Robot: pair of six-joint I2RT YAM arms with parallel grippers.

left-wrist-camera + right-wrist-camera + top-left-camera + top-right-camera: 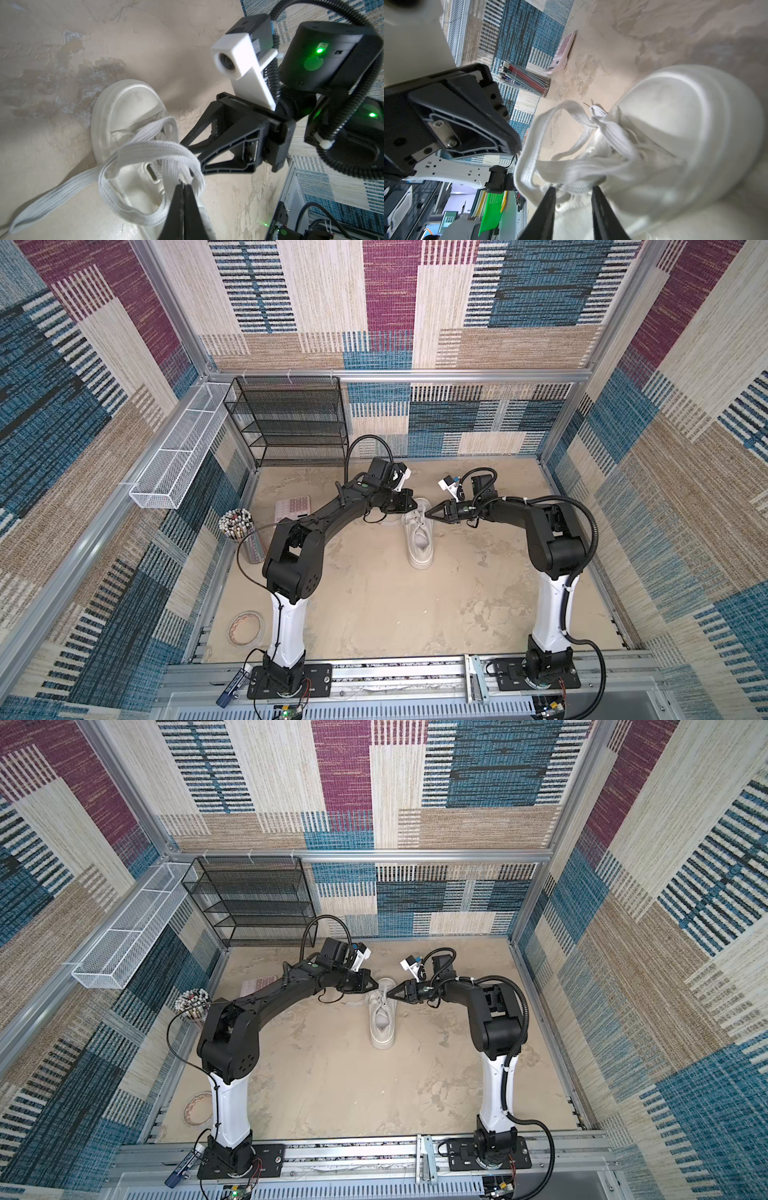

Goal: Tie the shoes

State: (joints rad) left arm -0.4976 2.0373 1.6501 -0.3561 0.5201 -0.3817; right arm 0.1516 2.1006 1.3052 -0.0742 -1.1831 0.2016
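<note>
A white sneaker stands on the beige table, toe toward the back wall. Its flat off-white laces loop loosely over the eyelets. One lace end trails on the table. My left gripper is over the toe end, shut, with a lace strand pinched at its tips. My right gripper comes in from the other side with its fingers apart. The looped lace lies just past its tips, not clamped. The two grippers' tips nearly meet above the laces.
A cup of pens, a pink calculator and a tape roll lie left of the left arm. A black mesh shelf and a white wire basket stand at the back left.
</note>
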